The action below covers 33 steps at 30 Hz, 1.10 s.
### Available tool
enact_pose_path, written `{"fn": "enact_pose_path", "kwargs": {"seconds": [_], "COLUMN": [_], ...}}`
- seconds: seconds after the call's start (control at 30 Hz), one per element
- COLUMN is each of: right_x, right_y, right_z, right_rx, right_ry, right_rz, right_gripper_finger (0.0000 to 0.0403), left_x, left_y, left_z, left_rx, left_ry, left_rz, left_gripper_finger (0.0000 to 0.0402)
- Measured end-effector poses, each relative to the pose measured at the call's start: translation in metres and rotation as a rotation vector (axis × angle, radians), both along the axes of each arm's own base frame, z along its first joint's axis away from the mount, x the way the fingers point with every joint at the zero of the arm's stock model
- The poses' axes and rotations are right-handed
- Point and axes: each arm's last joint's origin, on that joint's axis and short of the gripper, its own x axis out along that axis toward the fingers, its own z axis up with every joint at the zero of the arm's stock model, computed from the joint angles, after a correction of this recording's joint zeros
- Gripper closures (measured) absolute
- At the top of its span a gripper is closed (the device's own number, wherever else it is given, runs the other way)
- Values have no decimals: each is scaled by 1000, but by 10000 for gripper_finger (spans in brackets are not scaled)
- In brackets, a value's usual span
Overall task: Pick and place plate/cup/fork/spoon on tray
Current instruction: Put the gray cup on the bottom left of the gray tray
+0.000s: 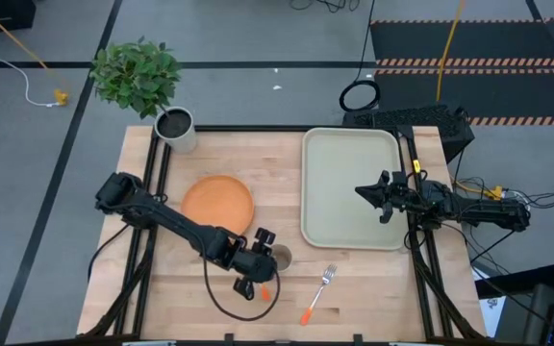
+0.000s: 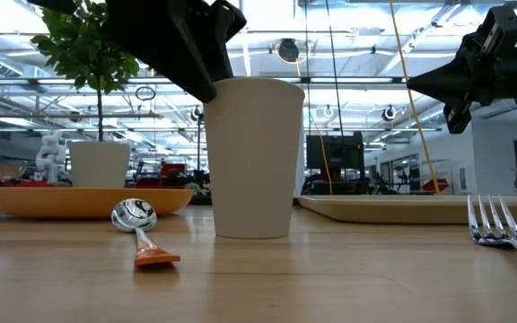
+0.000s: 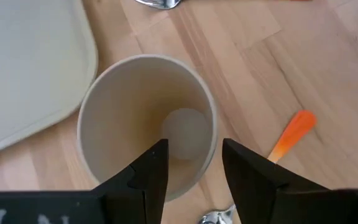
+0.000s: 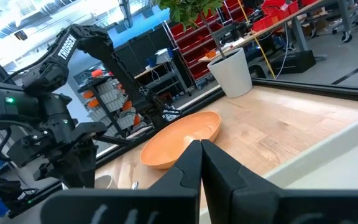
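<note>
Cup [image 3: 146, 127] is standing upright on the worktop [image 1: 354, 279], just beside the tray's [image 1: 349, 183] near corner, and I am hovering my left pincer [image 3: 194, 163] over its rim with the fingers apart, one over the mouth and one outside the wall. Judging from this, I should be lowering straight down so the wall sits deep between the fingers before squeezing gently, keeping clear of the spoon [image 2: 138, 227] lying nearby. My right pincer [image 4: 201, 160], fingers together, is waiting above the tray.
</note>
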Motion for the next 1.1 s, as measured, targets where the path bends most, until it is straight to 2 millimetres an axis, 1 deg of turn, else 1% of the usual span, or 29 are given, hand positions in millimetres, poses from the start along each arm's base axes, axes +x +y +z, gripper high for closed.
{"fn": "enact_pose_path", "kwargs": {"seconds": [0.1,0.2,0.3,0.37,0.4,0.5,0.67,0.73,0.83,0.97,1.03,1.1], "right_x": [0,0,0,0,0,0,0,0,1,1,1,2], "right_y": [0,0,0,0,0,0,0,0,0,0,2,4], "right_z": [0,0,0,0,0,1,4,4,3,3,3,0], "right_rx": [-1,-4,-6,-21,-30,-39,-84,-88,-88,-89,-92,-90], "right_ry": [0,0,1,3,5,3,-20,-19,-10,-9,-3,32], "right_rz": [0,0,1,0,1,-1,-5,-6,-4,14,75,147], "right_gripper_finger": [403,403,403,403,403,403,403,403,403,403,403,403], "left_x": [1,3,5,5,7,6,10,12,17,25,32,38], "left_y": [2,4,4,2,2,3,10,15,26,39,46,50], "left_z": [0,-3,-9,-7,-5,10,56,76,98,117,121,121], "left_rx": [16,15,53,79,85,105,200,218,260,258,248,234], "left_ry": [2,19,32,6,-17,-69,-222,-287,-345,-401,-465,-525], "left_rz": [-19,-63,-136,-184,-202,-215,-208,-196,-194,-151,-116,-88], "left_gripper_finger": [262,292,335,375,387,389,394,393,395,394,394,396]}}
